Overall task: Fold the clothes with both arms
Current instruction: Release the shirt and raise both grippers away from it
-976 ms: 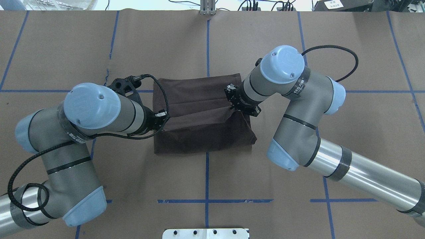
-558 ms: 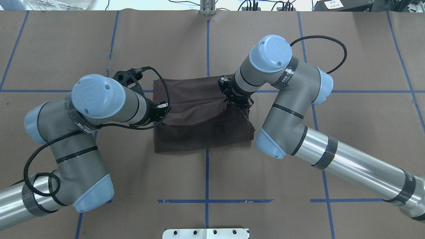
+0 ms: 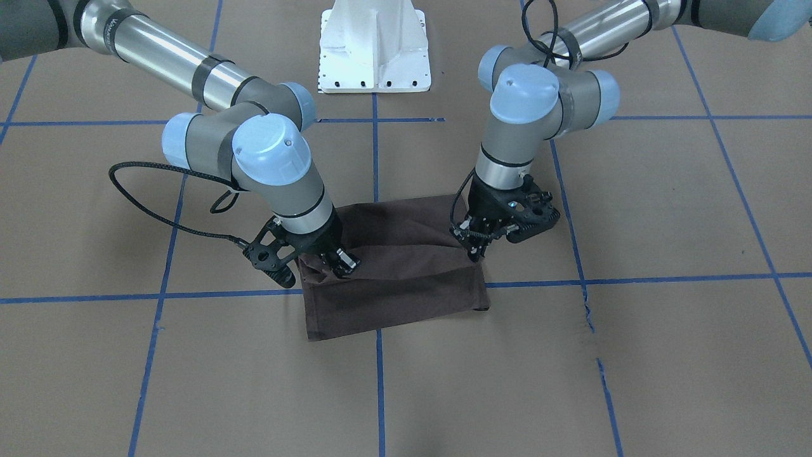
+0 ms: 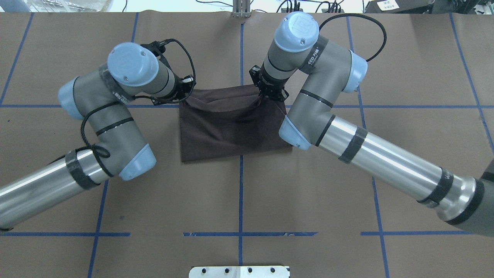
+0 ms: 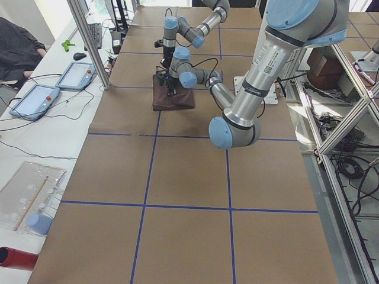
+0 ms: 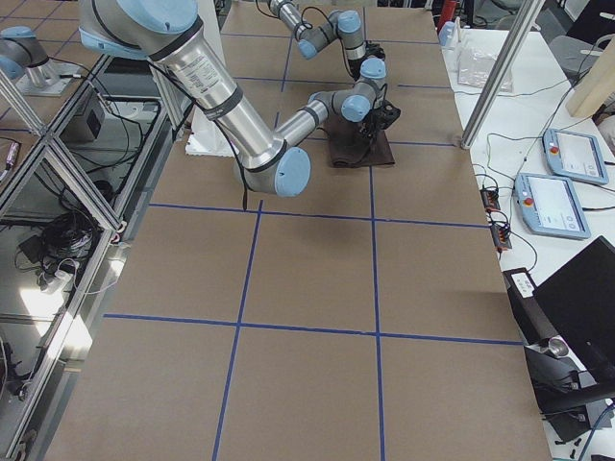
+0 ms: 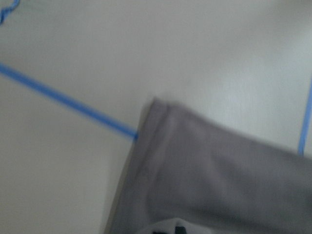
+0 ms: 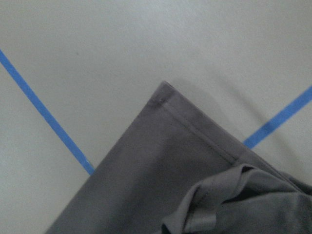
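The left claw [image 4: 186, 92] and the right claw [image 4: 267, 96] each look clamped on a pinch of the dark brown T-shirt [image 4: 231, 131], one at either end of the same lifted edge. The cloth rises in a small tent to each of them, and the right wrist view shows a gathered wad of fabric just under that claw. The left wrist view is too smeared to show its fingers. What I'd worry about is the stretch between the two pinches. It sags in a shallow curve rather than running taut, so if the claws let go like this the layer would likely land with a slack ridge or a crease. If one grip slipped or opened ahead of the other, the edge would probably come down skewed across the packet. Carrying the edge too far could also drag the lower layers with it, since nothing pins them to the table [image 4: 239, 200]. The shirt is already a compact, roughly rectangular bundle lying across the middle blue tape lines [image 4: 241, 181] on the far half of the table from the robot's base. Its side towards the base lies flat and fairly straight, while its corner under the right arm juts out a little. I can't make out any collar, labels or lettering.
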